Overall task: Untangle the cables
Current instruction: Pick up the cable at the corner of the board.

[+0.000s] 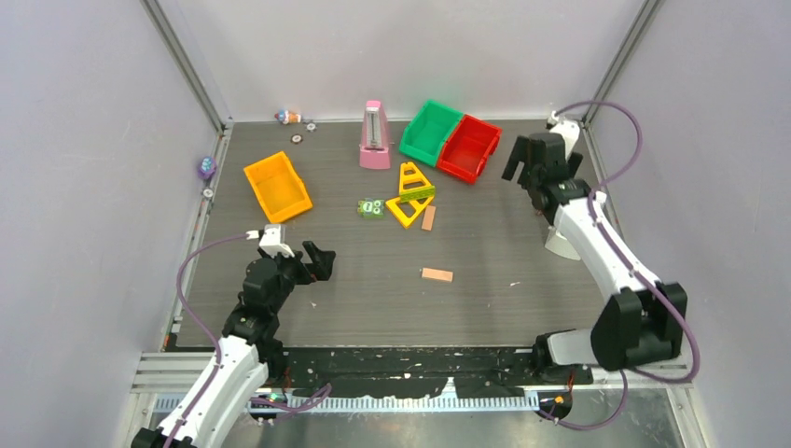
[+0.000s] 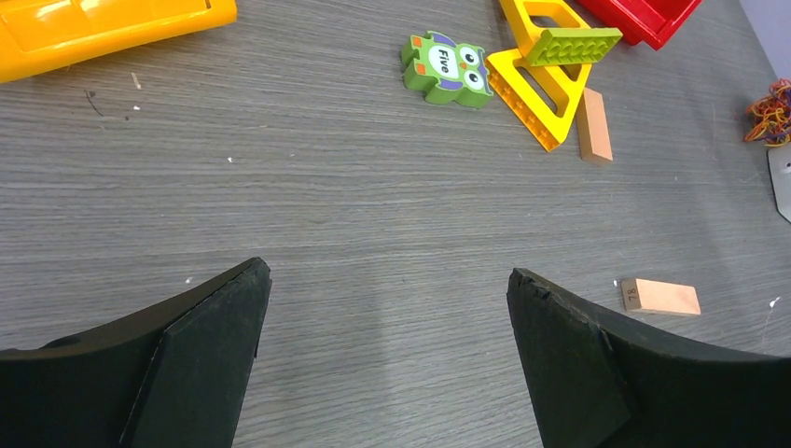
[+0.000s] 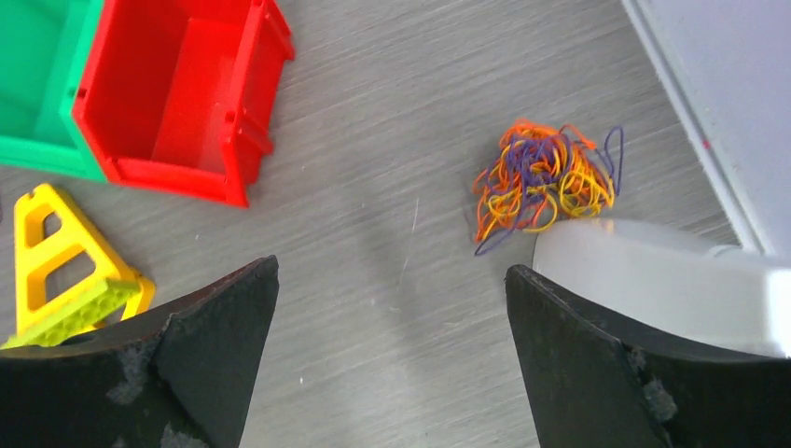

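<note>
Cables [image 3: 546, 182] lay as a small orange, yellow and purple tangle on the desk [image 3: 373, 187], just beside a pale grey object [image 3: 653, 280] and right of the red bin [image 3: 187, 103]. Right gripper [image 3: 392, 275] was spread wide above the desk; left gripper [image 2: 387, 280] was also spread, well apart from the tangle.

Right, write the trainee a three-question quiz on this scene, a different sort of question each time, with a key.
1. True or false: the right pincer is shut on the cables.
2. Which bin sits right beside the green bin? A blue bin, B red bin, C black bin.
3. What word is printed on the owl block?
Key: 1 false, it is open and holds nothing; 2 B; 3 Five.
</note>
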You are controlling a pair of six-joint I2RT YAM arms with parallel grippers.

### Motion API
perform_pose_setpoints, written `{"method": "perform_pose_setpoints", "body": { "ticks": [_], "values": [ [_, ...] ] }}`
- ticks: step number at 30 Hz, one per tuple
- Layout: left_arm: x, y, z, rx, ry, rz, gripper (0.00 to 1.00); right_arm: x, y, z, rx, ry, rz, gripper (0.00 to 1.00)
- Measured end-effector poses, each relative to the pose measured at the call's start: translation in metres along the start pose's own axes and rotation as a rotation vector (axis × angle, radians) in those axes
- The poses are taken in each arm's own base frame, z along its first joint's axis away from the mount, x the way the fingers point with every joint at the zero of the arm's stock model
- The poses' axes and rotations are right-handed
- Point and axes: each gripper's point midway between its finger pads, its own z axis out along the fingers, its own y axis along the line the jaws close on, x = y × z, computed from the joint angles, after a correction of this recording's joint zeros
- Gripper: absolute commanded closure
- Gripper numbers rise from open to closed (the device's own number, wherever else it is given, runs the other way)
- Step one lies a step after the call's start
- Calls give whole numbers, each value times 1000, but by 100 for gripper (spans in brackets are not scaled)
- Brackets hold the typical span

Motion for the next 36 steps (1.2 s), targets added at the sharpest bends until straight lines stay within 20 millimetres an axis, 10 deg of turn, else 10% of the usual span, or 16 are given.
{"method": "perform_pose_setpoints", "body": {
  "ticks": [8, 15, 28, 34, 36],
  "values": [
    [2, 1, 1, -4, 9, 0, 0, -29, 9, 68, 130, 82, -79, 6],
    [3, 1, 1, -4, 12, 1, 0, -7, -28, 118, 250, 247, -156, 6],
    [9, 3, 2, -12, 39, 1, 0, 45, -89, 152, 303, 462, -157, 19],
    [7, 2, 2, -10, 33, 1, 0, 78, -86, 174, 273, 551, -173, 90],
    [6, 1, 2, -9, 32, 1, 0, 79, -86, 175, 264, 554, -172, 94]
  ]
}}
